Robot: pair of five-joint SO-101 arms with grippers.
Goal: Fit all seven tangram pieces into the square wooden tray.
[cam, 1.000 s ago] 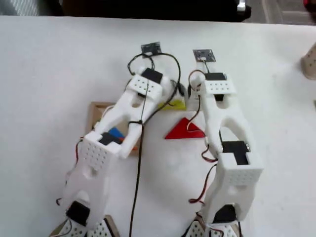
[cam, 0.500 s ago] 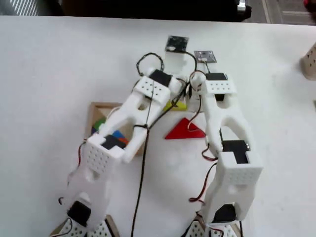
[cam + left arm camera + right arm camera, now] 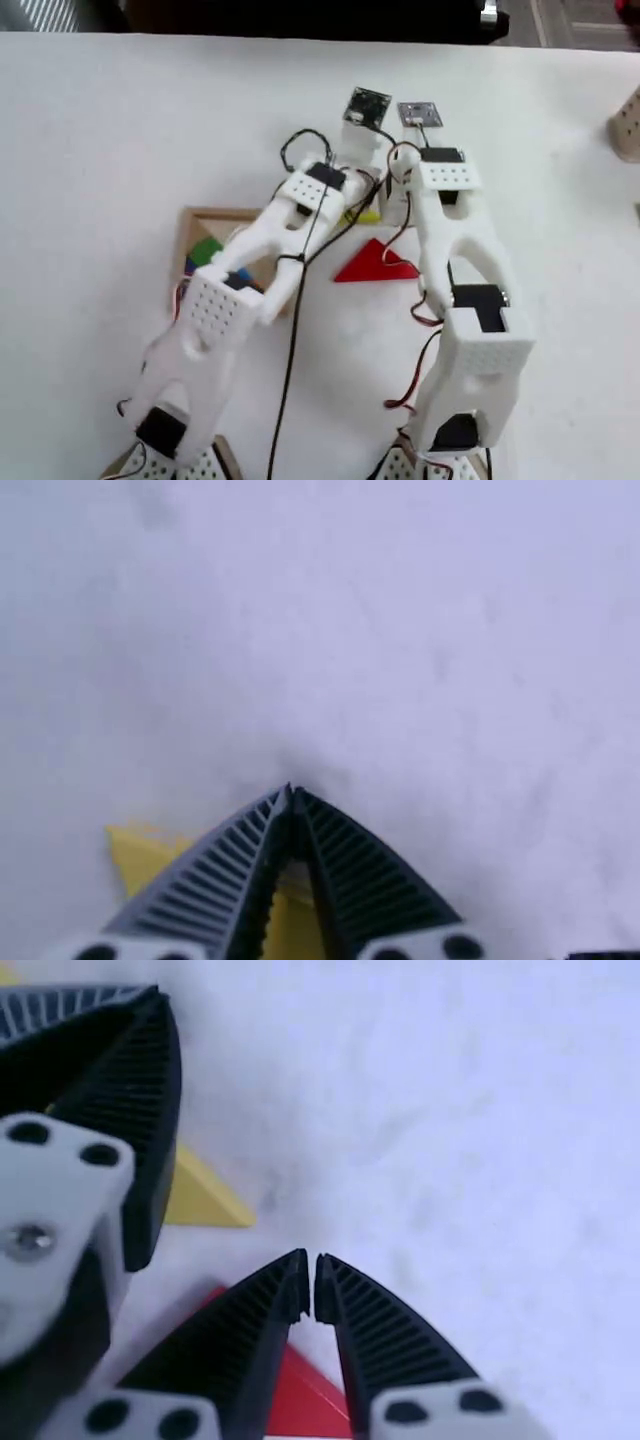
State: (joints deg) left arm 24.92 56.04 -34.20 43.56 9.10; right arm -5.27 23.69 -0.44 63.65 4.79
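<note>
The square wooden tray [image 3: 190, 222] lies left of centre and holds green [image 3: 207, 250], blue and orange pieces, partly hidden under my left arm [image 3: 290, 215]. A red triangle [image 3: 373, 263] rests on the table between the two arms, and a yellow piece [image 3: 366, 214] sits just beyond it. My left gripper [image 3: 291, 796] is shut just above the table, with the yellow piece [image 3: 130, 852] beneath and beside it. My right gripper [image 3: 311, 1263] is shut too, hovering over the red triangle [image 3: 300, 1400], close to the yellow piece [image 3: 205, 1198] and the left gripper's fingers [image 3: 120, 1080].
White tabletop stretches on all sides. The left arm's mount shows at its base. A beige object [image 3: 628, 125] stands at the right edge. The two wrists are nearly touching above the yellow piece.
My left arm has swung right, off the tray's corner and over to the yellow piece, uncovering more of the tray. The right arm has kept still.
</note>
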